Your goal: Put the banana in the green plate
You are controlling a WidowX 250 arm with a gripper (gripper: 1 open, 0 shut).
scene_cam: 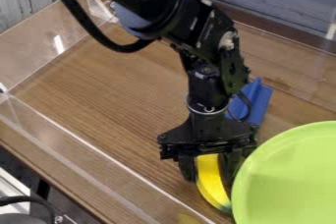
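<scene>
The yellow banana [211,187] lies on the wooden table, right against the left rim of the lime-green plate [292,174] at the lower right. My gripper [207,165] points straight down over the banana's upper end. Its black fingers [180,162] stand apart on either side of the fruit, low to the table. The jaws have closed in on the banana, a finger against each side. The banana's top end is hidden behind the gripper.
A blue block [254,100] leans just behind the gripper, close to the arm. A clear plastic wall [53,120] borders the table on the left and front. The plate runs out of frame at the right.
</scene>
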